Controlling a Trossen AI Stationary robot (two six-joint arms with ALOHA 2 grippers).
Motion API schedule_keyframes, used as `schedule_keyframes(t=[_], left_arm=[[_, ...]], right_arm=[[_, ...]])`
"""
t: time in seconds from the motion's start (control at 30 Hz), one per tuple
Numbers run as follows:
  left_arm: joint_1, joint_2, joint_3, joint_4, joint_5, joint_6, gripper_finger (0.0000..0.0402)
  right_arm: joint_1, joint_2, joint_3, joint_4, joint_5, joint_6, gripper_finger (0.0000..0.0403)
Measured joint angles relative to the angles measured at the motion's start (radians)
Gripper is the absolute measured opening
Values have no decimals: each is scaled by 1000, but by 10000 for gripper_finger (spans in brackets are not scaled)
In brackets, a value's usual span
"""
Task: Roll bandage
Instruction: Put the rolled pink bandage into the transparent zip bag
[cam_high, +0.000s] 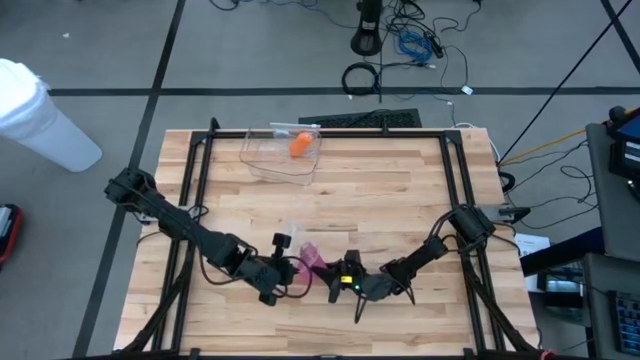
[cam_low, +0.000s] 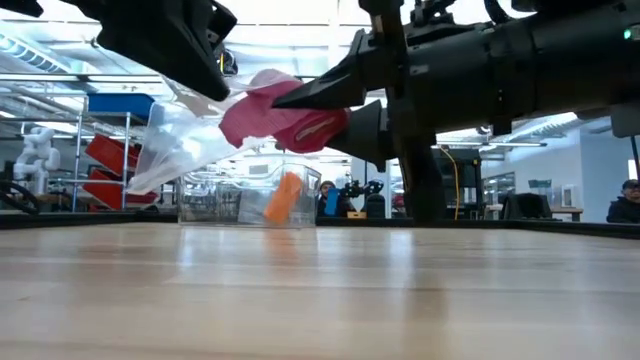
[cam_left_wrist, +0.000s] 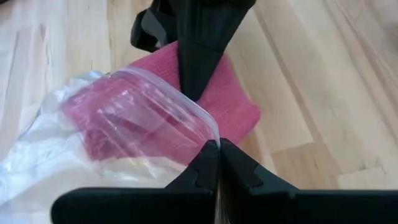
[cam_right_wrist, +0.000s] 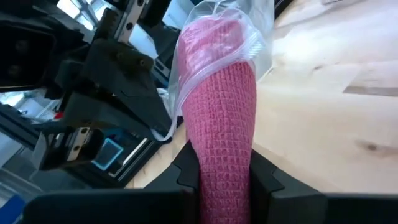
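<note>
No legible brand, label or writing appears on any item. The pink rolled bandage of woven elastic fabric is held above the wooden slat table, at 6 o'clock from the table centre in the high view; its long axis runs from the right gripper toward the left gripper, its far end inside the clear plastic zip bag. The right gripper's fingers clamp the bandage's near end between them. The left gripper's fingers are pinched together on the bag's rim (edge only). A clear plastic container with an orange object sits at 11 o'clock.
</note>
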Motion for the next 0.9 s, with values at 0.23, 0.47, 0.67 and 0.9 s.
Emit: schedule_keyframes(t=[0.23,0.47,0.67,0.9], left_arm=[[2,0,-1,96,-45,-4,10],[7,0,-1,167,-186,-4,10],[9,0,-1,166,-181,-43,10],[9,0,-2,159,-71,-56,10]], right_arm=[[-36,0,7,3,-175,-11,54],[-50,0,7,-33,-248,-53,54],[-49,0,7,-86,-218,-140,54],[-53,0,8,-115,-173,-167,53]])
